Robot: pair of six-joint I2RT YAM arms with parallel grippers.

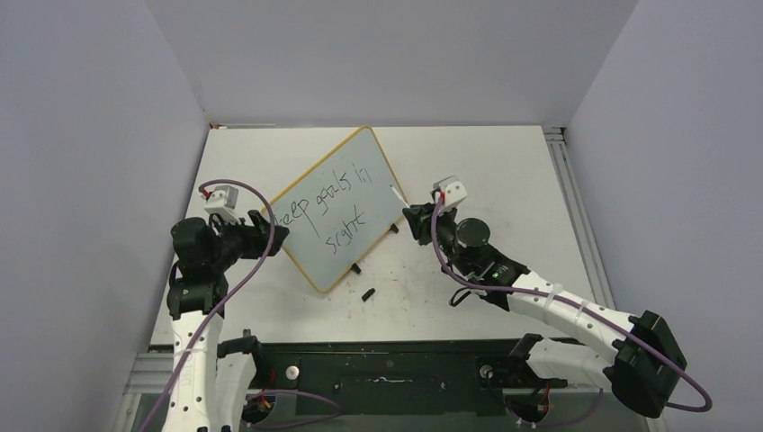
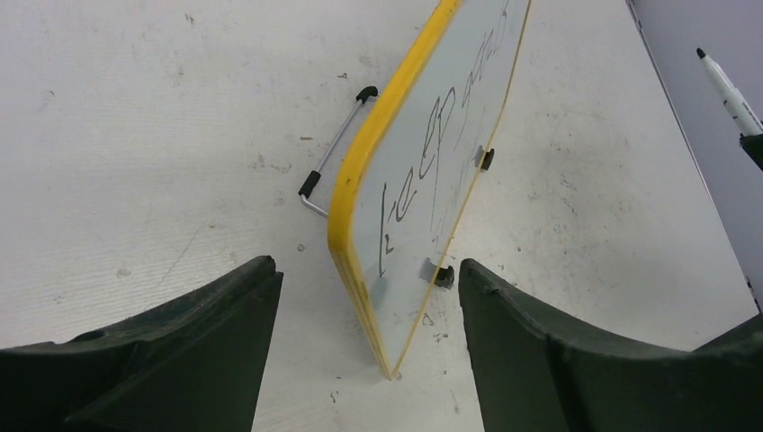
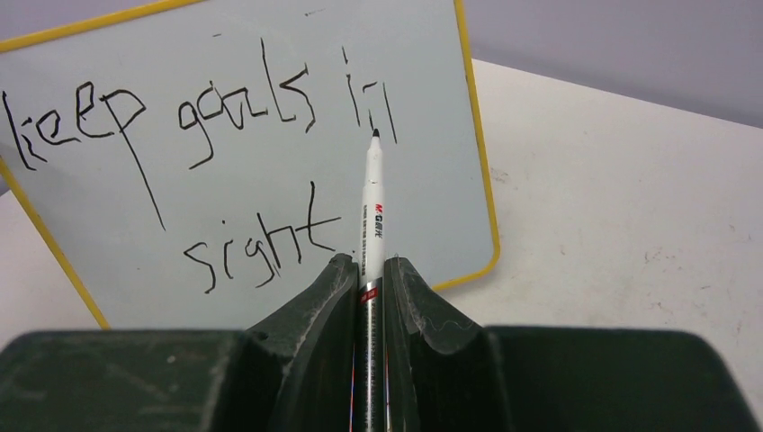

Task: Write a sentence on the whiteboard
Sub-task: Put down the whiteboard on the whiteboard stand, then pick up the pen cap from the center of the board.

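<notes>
The whiteboard (image 1: 337, 211) stands propped up on the table, yellow-rimmed, with its face toward the right arm. The sentence (image 1: 324, 209) "keep goals in sight" is on it in two black lines, also legible in the right wrist view (image 3: 243, 117). My left gripper (image 1: 270, 231) is open at the board's left corner; the fingers (image 2: 225, 315) stand either side of the board's edge (image 2: 360, 225) without touching it. My right gripper (image 3: 369, 265) is shut on a white marker (image 3: 372, 207). The marker's black tip points at the board's face and hovers just off its right part (image 1: 397, 193).
A small black marker cap (image 1: 367, 293) lies on the tabletop in front of the board. The board's wire stand leg (image 2: 337, 148) juts out behind it. Grey walls close in the left, back and right sides. A metal rail (image 1: 571, 198) runs along the table's right edge.
</notes>
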